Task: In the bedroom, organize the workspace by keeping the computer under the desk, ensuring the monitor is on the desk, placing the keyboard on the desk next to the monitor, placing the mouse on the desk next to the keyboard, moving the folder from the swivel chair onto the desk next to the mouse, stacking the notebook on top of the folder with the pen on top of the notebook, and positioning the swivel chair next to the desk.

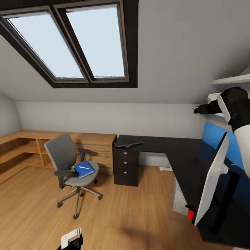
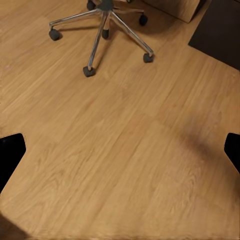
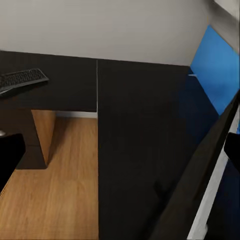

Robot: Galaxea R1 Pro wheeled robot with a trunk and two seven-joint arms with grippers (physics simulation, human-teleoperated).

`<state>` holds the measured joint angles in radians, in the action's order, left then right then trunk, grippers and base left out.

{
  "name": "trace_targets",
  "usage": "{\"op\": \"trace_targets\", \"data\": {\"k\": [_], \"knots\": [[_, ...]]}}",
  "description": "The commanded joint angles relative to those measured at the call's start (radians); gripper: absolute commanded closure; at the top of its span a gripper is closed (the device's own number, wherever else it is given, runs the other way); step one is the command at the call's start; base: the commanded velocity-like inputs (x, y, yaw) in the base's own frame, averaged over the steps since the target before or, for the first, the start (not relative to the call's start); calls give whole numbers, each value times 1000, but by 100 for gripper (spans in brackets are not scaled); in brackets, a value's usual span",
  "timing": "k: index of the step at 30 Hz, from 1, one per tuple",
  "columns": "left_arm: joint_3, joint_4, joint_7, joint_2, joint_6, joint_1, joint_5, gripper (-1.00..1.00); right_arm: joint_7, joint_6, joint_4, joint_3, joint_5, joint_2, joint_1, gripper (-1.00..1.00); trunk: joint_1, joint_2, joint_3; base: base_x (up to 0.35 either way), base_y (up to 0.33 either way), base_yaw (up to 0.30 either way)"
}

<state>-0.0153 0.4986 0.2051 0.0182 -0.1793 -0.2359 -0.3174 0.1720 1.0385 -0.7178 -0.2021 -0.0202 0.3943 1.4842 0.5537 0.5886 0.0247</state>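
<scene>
While the right arm (image 1: pixel 239 107) reaches high over the desk (image 1: pixel 180 152), both claws are open and empty.

The tabletop (image 1: pixel 163 144) is black, as is the keyboard (image 1: pixel 128 142). The swivel chair (image 1: pixel 64 154) is grey with black armrests and chrome legs; its folder (image 1: pixel 84 169) is bright blue. The monitor (image 1: pixel 211 178) shows a white back. The floor (image 1: pixel 34 208) is honey-coloured wood grain.

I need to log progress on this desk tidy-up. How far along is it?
Looks done: the keyboard lies on the desk. In hand: nothing; the monitor stands on the desk by itself. Left: the folder with the pen sits on the swivel chair, apart from the desk.
</scene>
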Motion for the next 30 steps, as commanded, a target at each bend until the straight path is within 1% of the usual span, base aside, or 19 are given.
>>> {"op": "trace_targets", "data": {"k": [1, 3, 4, 8, 14, 17, 19, 20, 21, 24, 25, 26, 27, 28, 30], "knots": [[-1, -1, 0, 1, -3, 0, -5, -100, 1, 5, -21, -5, -1, 2, -3, -100, 0, 0, 0, -281, -111, 0], [0, -1, 0, 0, -3, 0, -5, -100, 1, 9, -91, -4, -1, 4, -26, -100, 0, 0, 0, -293, -116, 0], [0, -1, 0, 0, -3, 0, -5, -100, 0, 9, -108, -4, -1, 5, -34, -100, 0, 0, 0, -297, -119, 0], [0, -2, 0, 0, -3, 0, -5, -100, 0, 9, -247, -3, 0, 11, -96, -100, 0, 0, 0, -305, -121, 0], [0, -2, 0, 0, -3, 0, -5, -100, 0, 9, -323, -3, 1, 17, -142, -100, 0, 0, 0, -310, -122, 0], [0, -2, 0, 0, -3, 0, -6, -100, -1, 9, -392, -3, 2, 28, -187, -100, 0, 0, 0, -310, -123, 0], [0, -2, 0, 0, -3, 0, -6, -100, -1, 9, -413, -3, 2, 33, -199, -100, 0, 0, 0, -310, -123, 0], [0, -2, 0, 0, -4, 0, -6, -100, -2, 9, -466, -3, 2, 44, -231, -100, 0, 0, 0, -321, -73, 0], [0, -2, 0, 0, -5, 0, -5, -100, -4, 9, -485, -2, 2, 46, -247, -100, 0, 0, 0, -326, -47, 0], [0, -2, 2, 0, -7, 0, -5, -100, -53, 9, -667, 9, 2, 49, -386, -100, 0, 0, 0, -331, -16, 0], [-1, -2, 2, 0, -7, 0, -5, -100, -64, 9, -698, 12, 3, 49, -408, -100, 0, 0, 0, -331, -8, 0], [0, -2, 2, 0, -8, -1, -5, -100, -89, 9, -754, 19, 6, 49, -449, -100, 0, 0, 0, -316, -5, 0], [-1, -2, 2, 0, -9, 0, -6, -100, -163, 9, -846, 125, 22, 49, -588, -100, 0, 0, 0, -170, 0, 0], [-1, -2, 2, 0, -9, 0, -6, -100, -166, 9, -849, 147, 22, 49, -602, -100, 0, 0, 0, -161, 0, 0], [-1, -2, 2, 0, -9, 0, -6, -100, -168, 9, -851, 166, 22, 48, -613, -100, 0, 0, 0, -154, 0, 0]]}}
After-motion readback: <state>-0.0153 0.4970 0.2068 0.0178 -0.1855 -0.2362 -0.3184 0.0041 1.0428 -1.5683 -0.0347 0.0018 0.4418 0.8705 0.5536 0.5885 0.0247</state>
